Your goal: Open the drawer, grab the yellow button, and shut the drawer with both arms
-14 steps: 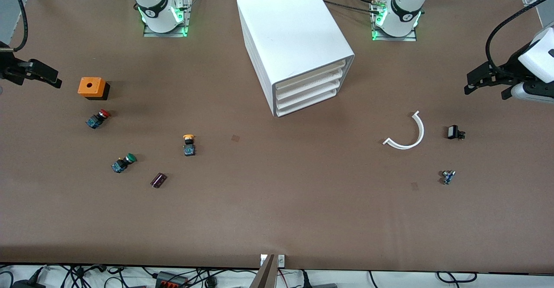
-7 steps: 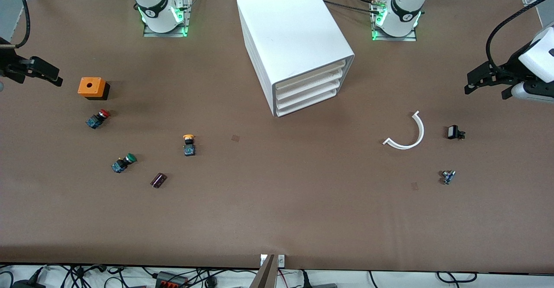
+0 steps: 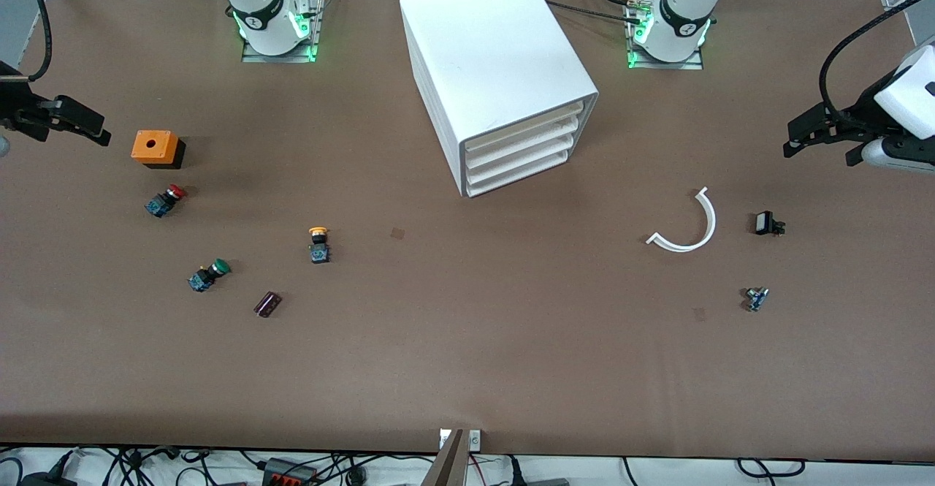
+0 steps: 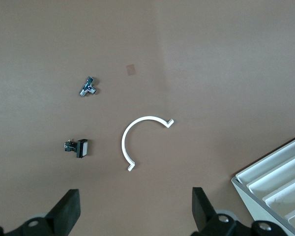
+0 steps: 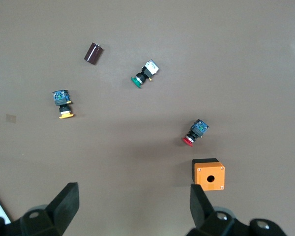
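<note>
From the front, the white cabinet (image 3: 499, 69) is sitting mid-surface with the drawer (image 3: 527, 124), its topmost, pushed in. The button (image 3: 318, 243) is lying out on the brown surface (image 3: 467, 354), toward the right arm's end, nearer the camera than the cabinet. The right hand (image 3: 69, 122) and left hand (image 3: 818, 134) are hovering at either end, both spread and holding nothing.

In the left wrist view, the left hand (image 4: 132, 214) is hanging over a white curved strip (image 4: 137, 140).

In the right wrist view, the right hand (image 5: 132, 209) is hovering with fingers wide beside an orange box (image 5: 209, 174).
</note>
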Robot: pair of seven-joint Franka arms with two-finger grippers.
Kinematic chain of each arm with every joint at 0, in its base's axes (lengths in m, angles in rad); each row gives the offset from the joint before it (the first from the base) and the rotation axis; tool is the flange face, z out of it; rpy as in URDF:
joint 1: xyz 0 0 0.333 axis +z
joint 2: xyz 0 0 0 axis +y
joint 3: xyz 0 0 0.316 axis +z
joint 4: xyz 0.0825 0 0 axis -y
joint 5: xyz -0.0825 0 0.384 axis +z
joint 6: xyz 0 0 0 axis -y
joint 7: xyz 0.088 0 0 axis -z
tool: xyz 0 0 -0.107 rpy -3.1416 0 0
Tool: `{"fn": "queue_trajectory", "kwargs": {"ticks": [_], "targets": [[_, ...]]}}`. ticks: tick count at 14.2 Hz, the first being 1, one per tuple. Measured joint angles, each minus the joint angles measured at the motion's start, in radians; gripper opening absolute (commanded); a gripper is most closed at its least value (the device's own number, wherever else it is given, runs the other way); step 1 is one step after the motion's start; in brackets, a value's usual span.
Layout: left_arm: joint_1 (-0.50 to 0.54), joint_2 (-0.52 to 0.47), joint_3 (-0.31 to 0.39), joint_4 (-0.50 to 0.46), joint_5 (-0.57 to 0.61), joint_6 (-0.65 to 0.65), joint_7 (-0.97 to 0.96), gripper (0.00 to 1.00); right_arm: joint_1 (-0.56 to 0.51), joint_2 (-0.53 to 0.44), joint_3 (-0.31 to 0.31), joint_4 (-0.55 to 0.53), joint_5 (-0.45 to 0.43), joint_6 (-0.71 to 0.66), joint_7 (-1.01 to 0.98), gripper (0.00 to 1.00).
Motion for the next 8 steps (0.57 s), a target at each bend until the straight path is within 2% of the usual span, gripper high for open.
{"fn": "queue_trajectory", "kwargs": {"ticks": [8], "targets": [[0.000,0.000,0.000,0.000,0.000,-0.001,0.000,1.00,0.000,0.000,0.000,0.000,0.000,0.000,-0.012,1.00]]}}
